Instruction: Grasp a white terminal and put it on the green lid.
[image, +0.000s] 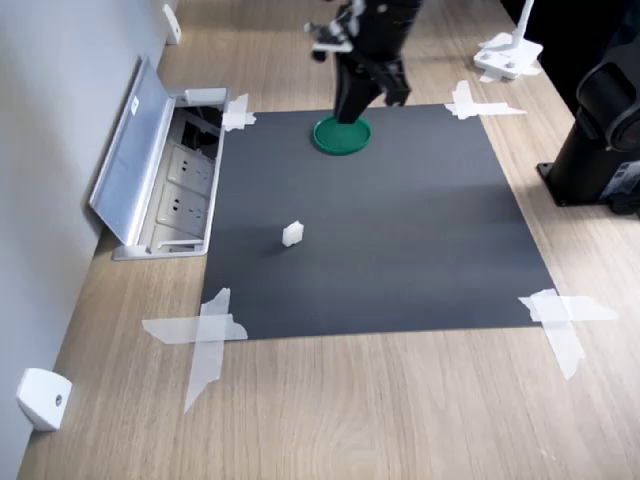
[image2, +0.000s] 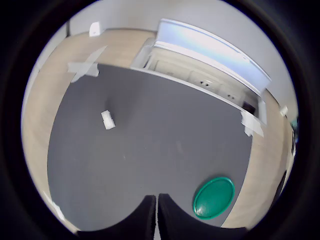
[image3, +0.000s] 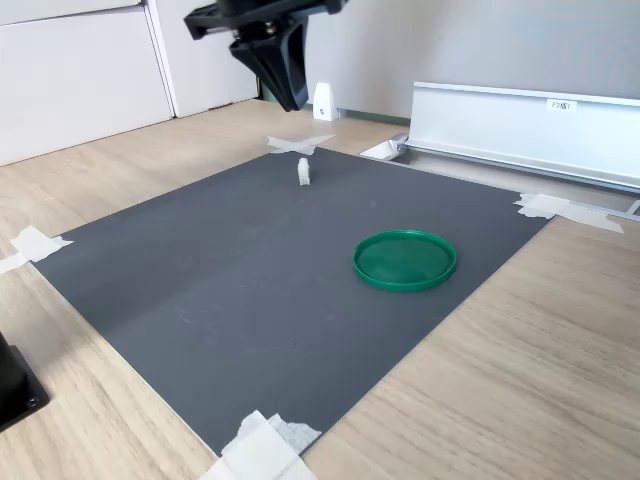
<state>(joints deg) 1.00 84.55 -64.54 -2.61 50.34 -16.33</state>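
Observation:
The white terminal (image: 292, 233) (image2: 107, 120) (image3: 303, 172) is a tiny white block standing alone on the dark mat (image: 380, 250). The green lid (image: 341, 136) (image2: 214, 197) (image3: 404, 260) lies flat near the mat's far edge in the first exterior view, with nothing on it. My gripper (image: 352, 108) (image2: 156, 200) (image3: 289, 98) hangs in the air above the mat, close to the lid in the first exterior view and well apart from the terminal. Its fingers are pressed together with nothing between them.
An open socket box with a raised silver cover (image: 135, 150) (image3: 520, 120) borders the mat. White tape strips (image: 205, 335) hold the mat's corners. A white wedge piece (image: 42, 398), a white stand (image: 508, 55) and a black base (image: 600, 140) sit on the wooden table.

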